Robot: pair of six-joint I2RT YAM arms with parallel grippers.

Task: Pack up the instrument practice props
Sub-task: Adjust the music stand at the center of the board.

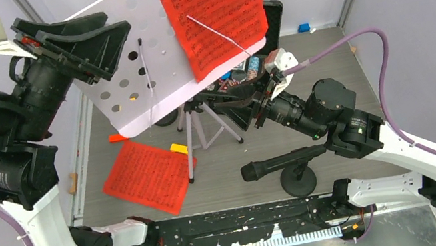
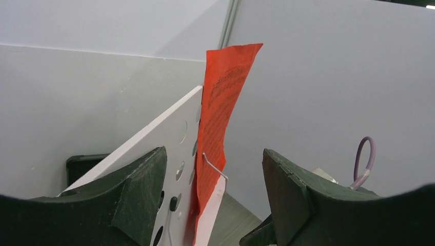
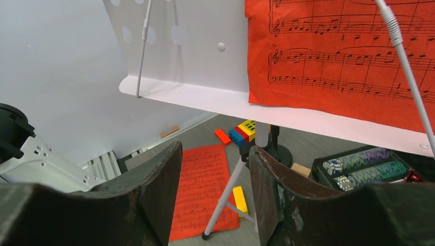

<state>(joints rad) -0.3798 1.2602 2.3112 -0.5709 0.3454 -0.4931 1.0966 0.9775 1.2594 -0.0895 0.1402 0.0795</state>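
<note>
Looking along my left gripper (image 2: 213, 156), I see its two jaws standing well apart with nothing clamped. Between them, farther off, the music rack (image 2: 177, 136) shows nearly edge-on as a thin white board dotted with round holes. A red page (image 2: 220, 118) leans against its face and its top corner rises above the board. From overhead that gripper (image 1: 114, 46) hangs high at the rack's upper left corner, though I cannot tell whether it touches the board. The rack (image 1: 140, 82) is large and tilted, perched on silver tripod legs (image 1: 202, 126) in the middle of the table (image 1: 329, 76). My right gripper (image 3: 215, 148) sits low beneath the rack's front lip, jaws parted and empty. From there the page (image 3: 333, 51) shows black staves of printed notes, and a thin white wire arm (image 3: 405, 56) crosses it. A second red page (image 1: 147, 176) lies flat on the table left of the legs, with a yellow block (image 1: 178, 148) just beside it. A black microphone (image 1: 283, 162) rests horizontally on its round-based pole near my right arm. A case of poker chips (image 3: 364, 164) sits under the rack's right end.
</note>
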